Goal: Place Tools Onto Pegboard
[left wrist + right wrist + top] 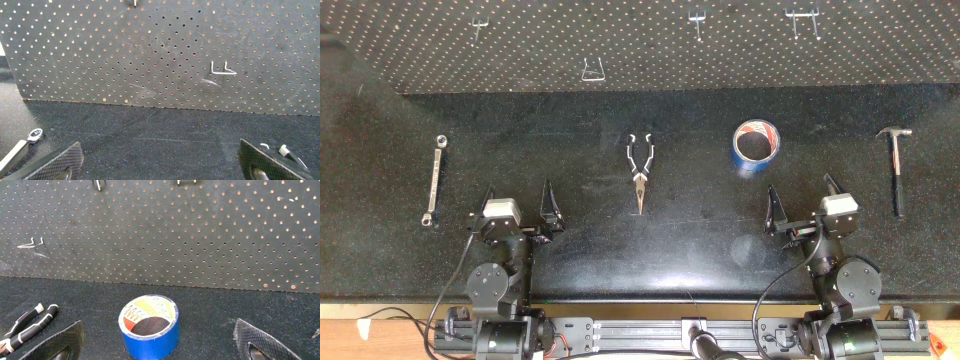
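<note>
A silver wrench (pixel 433 180) lies on the black mat at the left; its ring end (pixel 34 133) shows in the left wrist view. Needle-nose pliers (pixel 640 165) with black-and-white handles lie at the centre, handles (pixel 30 320) toward the pegboard. A blue tape roll (pixel 756 146) (pixel 149 325) stands right of them. A hammer (pixel 894 168) lies at the far right. My left gripper (pixel 517 200) (pixel 160 162) is open near the front, right of the wrench. My right gripper (pixel 804 197) (pixel 160 340) is open in front of the tape roll.
The black pegboard (pixel 640 40) (pixel 150 55) (pixel 200 235) rises at the back of the mat. It carries several metal hooks: one wire hook (pixel 593 70) (pixel 222 69) low in the middle, others (pixel 697 18) near the top. The mat's front edge (pixel 640 297) runs before the arm bases.
</note>
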`<action>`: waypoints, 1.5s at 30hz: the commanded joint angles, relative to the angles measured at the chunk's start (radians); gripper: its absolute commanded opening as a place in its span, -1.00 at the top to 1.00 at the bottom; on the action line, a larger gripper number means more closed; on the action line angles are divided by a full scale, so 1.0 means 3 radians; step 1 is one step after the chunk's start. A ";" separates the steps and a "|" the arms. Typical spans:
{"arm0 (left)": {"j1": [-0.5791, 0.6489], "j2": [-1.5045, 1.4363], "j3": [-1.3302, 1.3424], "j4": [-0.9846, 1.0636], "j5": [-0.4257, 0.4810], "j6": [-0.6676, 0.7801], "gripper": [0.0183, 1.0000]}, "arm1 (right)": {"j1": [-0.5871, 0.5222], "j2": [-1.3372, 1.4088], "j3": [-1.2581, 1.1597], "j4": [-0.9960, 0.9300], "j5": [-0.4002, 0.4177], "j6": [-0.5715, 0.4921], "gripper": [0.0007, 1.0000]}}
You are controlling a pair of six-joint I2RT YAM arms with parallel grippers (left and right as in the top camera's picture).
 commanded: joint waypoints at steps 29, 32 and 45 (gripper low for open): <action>0.0014 -0.0025 -0.0008 -0.0017 -0.0011 -0.0038 -0.99 | 0.0023 -0.0039 -0.0008 -0.0024 0.0055 0.0024 -0.95; 0.0015 -0.0022 -0.0006 -0.0011 -0.0011 -0.0028 -0.99 | 0.0023 -0.0039 -0.0008 -0.0024 0.0053 0.0024 -0.95; 0.1525 0.3517 0.2682 -0.2216 -0.0839 0.0567 -0.99 | 0.0023 -0.0039 -0.0008 -0.0023 0.0053 0.0024 -0.95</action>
